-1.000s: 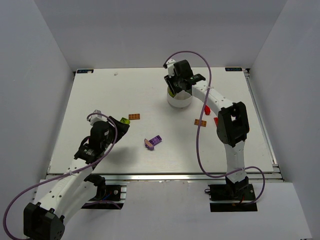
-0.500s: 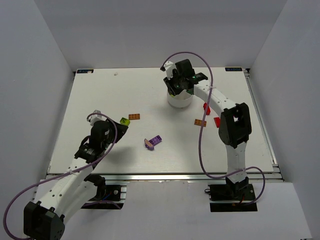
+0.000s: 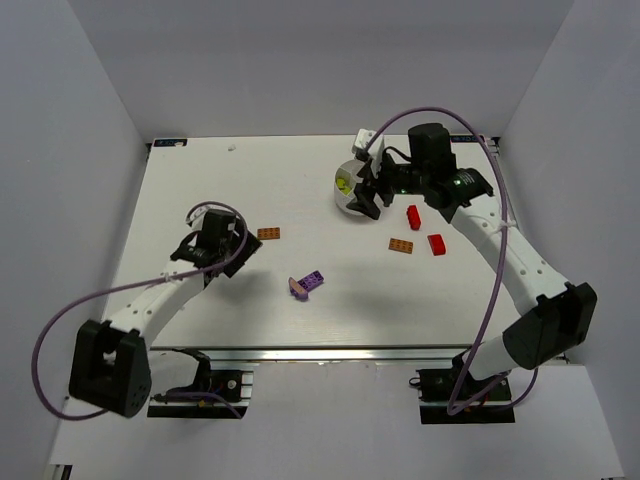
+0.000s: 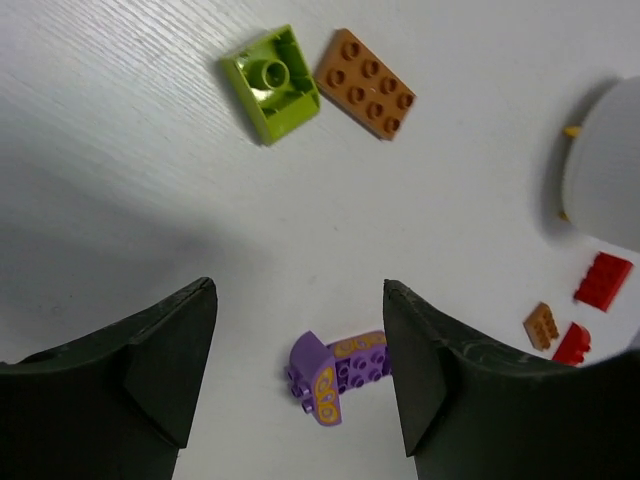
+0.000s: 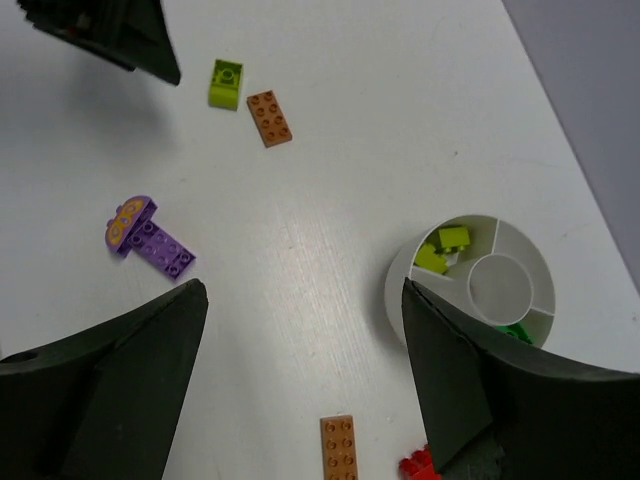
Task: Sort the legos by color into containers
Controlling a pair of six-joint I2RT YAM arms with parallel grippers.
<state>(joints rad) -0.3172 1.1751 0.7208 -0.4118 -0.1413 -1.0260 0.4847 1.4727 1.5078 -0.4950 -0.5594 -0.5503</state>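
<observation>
The white dish (image 3: 342, 201) stands at the back middle of the table. It holds yellow-green bricks (image 5: 440, 250) in one wedge and a dark green brick (image 5: 515, 332) in another. My right gripper (image 3: 365, 203) is open and empty, hovering over the dish's near side (image 5: 305, 390). My left gripper (image 3: 228, 255) is open and empty (image 4: 300, 380), above the table near a yellow-green brick (image 4: 271, 83) and an orange brick (image 4: 364, 84). A purple brick (image 3: 307, 284) with a curved piece lies mid-table and also shows in the left wrist view (image 4: 335, 373).
Two red bricks (image 3: 413, 217) (image 3: 437, 244) and a second orange brick (image 3: 401, 246) lie right of the dish. The first orange brick (image 3: 268, 234) lies just right of my left gripper. White walls close the table on three sides.
My right arm has swung out to the right and its gripper has come up from the dish. My left gripper has moved down a little near the yellow-green brick.
</observation>
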